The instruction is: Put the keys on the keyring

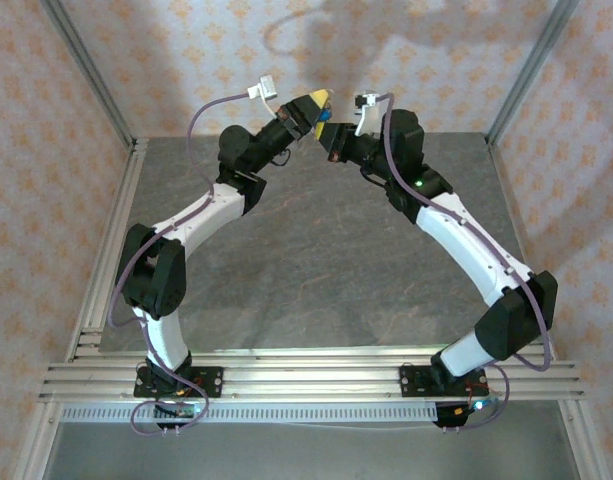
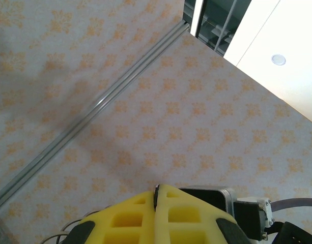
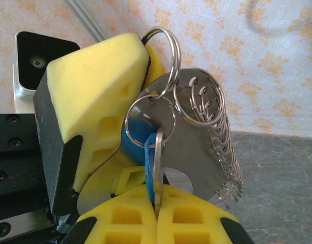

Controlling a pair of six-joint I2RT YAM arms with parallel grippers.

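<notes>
Closest in, my right pincer [image 3: 157, 204] clenches the key [image 3: 150, 168] edge-on, seemingly for threading; my left pincer [image 2: 157, 192] grips the keyring [image 3: 174, 53] steady.

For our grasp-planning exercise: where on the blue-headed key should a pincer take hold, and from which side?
Grip the key by its two flat faces at the end away from the keyring, coming from below in the right wrist view, as the right pincer does. It stands edge-on and the keyring crowds its top end.
</notes>
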